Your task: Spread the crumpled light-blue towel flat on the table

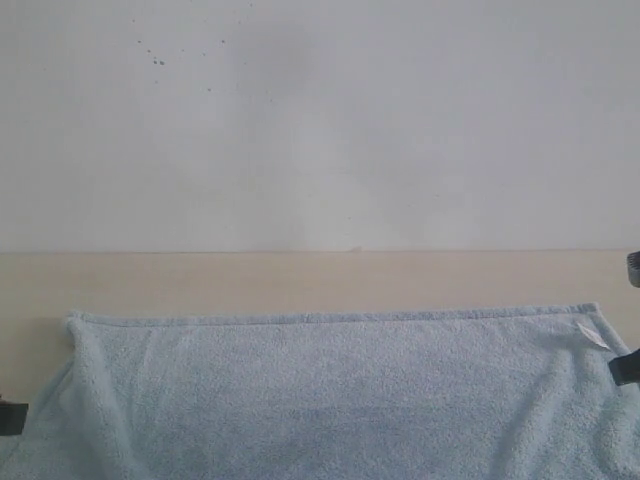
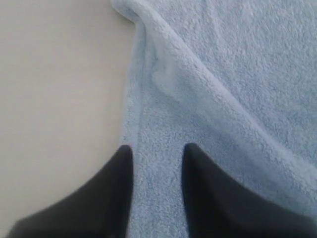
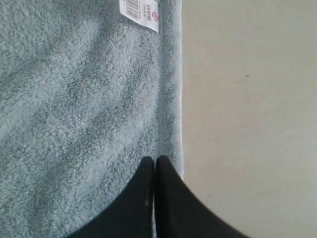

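The pale counter [image 1: 300,275] carries the light-blue towel [image 1: 330,390], which lies mostly opened out across its near part, the far hem straight and folds running in from both sides. The left tool [image 2: 156,151] is spread, straddling one side edge. The right tool [image 3: 155,159] is pressed together, above the opposite hem near the small white label [image 3: 140,9].

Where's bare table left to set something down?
Free: the table strip between the far hem of the towel and the wall, plus bare table outside each side edge, beside the left end effector and right end effector. Crowded: the towel covers the near middle.
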`<move>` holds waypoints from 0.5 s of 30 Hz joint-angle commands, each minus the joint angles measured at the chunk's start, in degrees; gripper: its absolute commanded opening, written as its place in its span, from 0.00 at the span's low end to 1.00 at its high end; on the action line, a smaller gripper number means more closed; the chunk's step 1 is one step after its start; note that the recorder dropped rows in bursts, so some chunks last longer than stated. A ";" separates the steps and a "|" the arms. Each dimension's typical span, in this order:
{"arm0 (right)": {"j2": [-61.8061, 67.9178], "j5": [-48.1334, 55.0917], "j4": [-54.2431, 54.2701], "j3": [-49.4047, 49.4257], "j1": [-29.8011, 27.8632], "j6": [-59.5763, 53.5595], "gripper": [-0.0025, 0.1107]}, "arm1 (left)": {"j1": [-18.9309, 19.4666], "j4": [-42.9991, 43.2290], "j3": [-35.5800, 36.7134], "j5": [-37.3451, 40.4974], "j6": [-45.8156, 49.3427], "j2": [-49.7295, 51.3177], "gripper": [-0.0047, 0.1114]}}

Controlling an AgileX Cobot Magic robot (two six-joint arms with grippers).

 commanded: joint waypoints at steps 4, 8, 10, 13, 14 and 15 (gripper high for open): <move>-0.78 -0.84 4.50 0.24 -0.35 0.83 0.02 | -2.45 -2.11 0.45 3.01 1.87 5.28 0.08; -1.03 -1.32 4.92 0.24 -0.35 0.83 0.02 | -2.45 -9.20 0.45 2.73 6.69 12.43 0.08; -1.03 -1.43 4.92 0.24 -0.35 0.83 0.02 | -2.45 -14.45 0.45 2.23 11.70 15.54 0.08; -1.03 -2.03 4.92 0.24 -0.35 0.83 0.02 | -2.45 -17.66 0.45 2.23 15.30 17.28 0.08; -1.03 -2.03 4.92 0.24 -0.35 0.83 0.02 | -2.45 -17.66 0.45 2.23 15.30 17.50 0.08; -1.03 -2.14 4.92 0.24 -0.35 0.83 0.02 | -2.45 -17.66 0.45 2.36 15.30 17.50 0.08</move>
